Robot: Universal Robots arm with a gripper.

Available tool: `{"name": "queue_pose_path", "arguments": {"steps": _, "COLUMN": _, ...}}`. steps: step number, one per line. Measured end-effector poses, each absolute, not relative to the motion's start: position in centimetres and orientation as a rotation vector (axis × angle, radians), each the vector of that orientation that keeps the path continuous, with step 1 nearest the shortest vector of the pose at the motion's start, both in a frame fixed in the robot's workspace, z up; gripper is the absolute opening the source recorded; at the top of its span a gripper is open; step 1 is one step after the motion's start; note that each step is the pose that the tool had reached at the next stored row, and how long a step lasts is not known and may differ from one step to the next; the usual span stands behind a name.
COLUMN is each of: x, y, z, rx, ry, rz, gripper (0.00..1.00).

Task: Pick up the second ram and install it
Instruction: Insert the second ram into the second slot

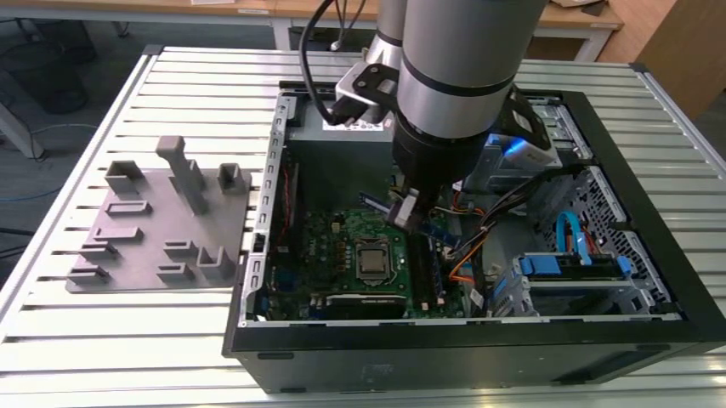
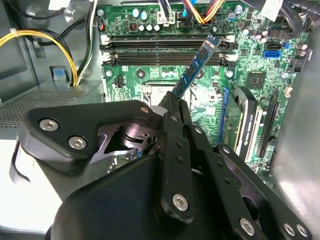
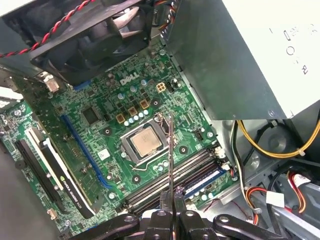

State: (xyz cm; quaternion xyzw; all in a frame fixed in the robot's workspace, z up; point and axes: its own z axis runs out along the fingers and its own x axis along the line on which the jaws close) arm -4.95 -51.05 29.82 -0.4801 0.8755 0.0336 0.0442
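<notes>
My gripper (image 1: 405, 212) is shut on the second ram (image 1: 434, 227), a thin blue memory stick, and holds it inside the open computer case (image 1: 454, 340) above the green motherboard (image 1: 340, 255). In the second wrist view the second ram (image 2: 197, 62) sticks out slanted from the gripper (image 2: 173, 102), its far end over the long black memory slots (image 2: 150, 45). In the first wrist view the second ram (image 3: 170, 150) shows edge-on as a thin line rising from the gripper (image 3: 173, 202), beside the processor (image 3: 146, 140) and above the memory slots (image 3: 170, 180). It is apart from the slots.
A grey holder tray (image 1: 159, 229) with upright blocks lies on the slatted table at the exterior view's left. Inside the case are the power supply (image 3: 250, 55), a fan (image 3: 90, 35), an expansion card (image 2: 247, 125), yellow and orange cables (image 2: 75, 55) and a drive cage (image 1: 573, 272).
</notes>
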Motion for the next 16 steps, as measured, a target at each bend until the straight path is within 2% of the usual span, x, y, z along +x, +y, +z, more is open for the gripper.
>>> {"name": "queue_pose_path", "arguments": {"steps": 16, "x": -4.95, "y": -51.05, "z": 29.8, "rx": -1.341, "ry": 2.738, "rz": 0.096, "gripper": 0.13}}
